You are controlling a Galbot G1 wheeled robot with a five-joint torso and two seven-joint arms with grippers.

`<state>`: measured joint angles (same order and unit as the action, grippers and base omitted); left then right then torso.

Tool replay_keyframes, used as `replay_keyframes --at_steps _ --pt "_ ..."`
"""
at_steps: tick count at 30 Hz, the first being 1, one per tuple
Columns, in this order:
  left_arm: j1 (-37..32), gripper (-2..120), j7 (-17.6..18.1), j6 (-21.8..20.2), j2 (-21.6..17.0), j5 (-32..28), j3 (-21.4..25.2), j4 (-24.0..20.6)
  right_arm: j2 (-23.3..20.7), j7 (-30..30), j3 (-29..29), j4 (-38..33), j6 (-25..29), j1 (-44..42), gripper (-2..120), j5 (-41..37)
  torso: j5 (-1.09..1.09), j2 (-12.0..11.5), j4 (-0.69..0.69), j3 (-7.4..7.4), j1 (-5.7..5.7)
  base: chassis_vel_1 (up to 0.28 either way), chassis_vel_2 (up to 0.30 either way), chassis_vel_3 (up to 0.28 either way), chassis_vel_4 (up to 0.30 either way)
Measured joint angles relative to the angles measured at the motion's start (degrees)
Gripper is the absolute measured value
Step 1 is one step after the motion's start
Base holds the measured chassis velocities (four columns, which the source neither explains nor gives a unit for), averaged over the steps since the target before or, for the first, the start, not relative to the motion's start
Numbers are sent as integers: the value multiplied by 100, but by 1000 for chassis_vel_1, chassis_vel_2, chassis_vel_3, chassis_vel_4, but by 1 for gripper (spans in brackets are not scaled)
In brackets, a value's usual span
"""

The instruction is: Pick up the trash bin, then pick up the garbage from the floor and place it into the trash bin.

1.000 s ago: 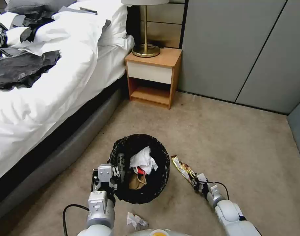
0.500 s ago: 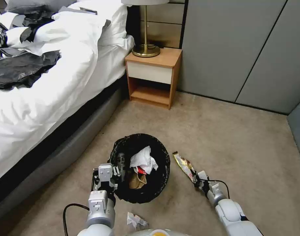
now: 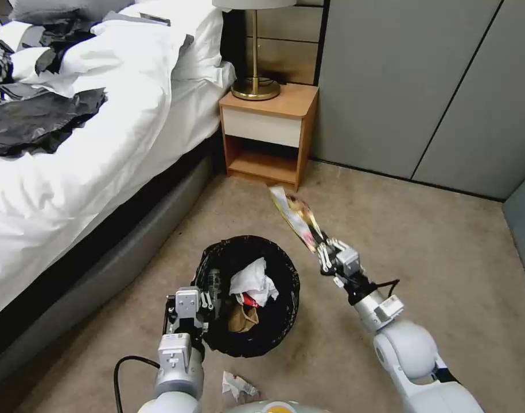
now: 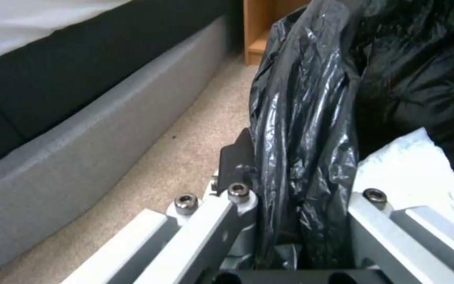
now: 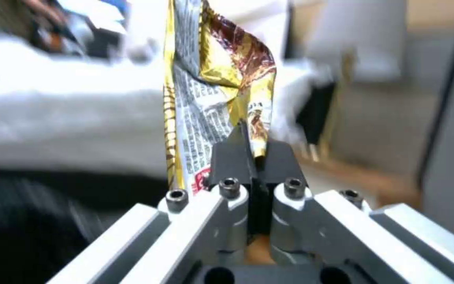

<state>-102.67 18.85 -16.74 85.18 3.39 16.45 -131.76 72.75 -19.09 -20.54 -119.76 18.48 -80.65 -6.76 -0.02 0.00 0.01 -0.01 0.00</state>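
Note:
The trash bin (image 3: 282, 321) with its black liner is held off the carpet in front of me. My left gripper (image 3: 207, 298) is shut on its near-left rim, and the left wrist view shows the liner (image 4: 300, 130) pinched between the fingers. Inside the bin lie white tissue (image 3: 252, 281), a tan paper bag (image 3: 241, 317) and a red wrapper. My right gripper (image 3: 321, 244) is raised to the right of the bin, shut on a yellow snack wrapper (image 3: 295, 215) that sticks up from it (image 5: 222, 86). A crumpled red-and-white wrapper (image 3: 237, 385) lies on the floor near my base.
A bed (image 3: 90, 160) with white bedding and black plastic sheets (image 3: 38, 120) runs along the left. A wooden nightstand (image 3: 269, 132) with a brass lamp (image 3: 255, 86) stands ahead. Grey cabinet doors (image 3: 423, 86) close the right. Open carpet (image 3: 423, 258) lies to the right.
My right gripper has lifted the yellow wrapper off the floor, up and forward, to beside the bin's right rim. The left gripper and bin barely moved.

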Motion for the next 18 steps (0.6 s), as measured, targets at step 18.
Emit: replay_keyframes --at_steps 18 --pt "-5 1 -7 13 32 51 -73 6 -21 -335 727 660 532 -582 0 622 3 0 -1 1 0 0 0 0 0"
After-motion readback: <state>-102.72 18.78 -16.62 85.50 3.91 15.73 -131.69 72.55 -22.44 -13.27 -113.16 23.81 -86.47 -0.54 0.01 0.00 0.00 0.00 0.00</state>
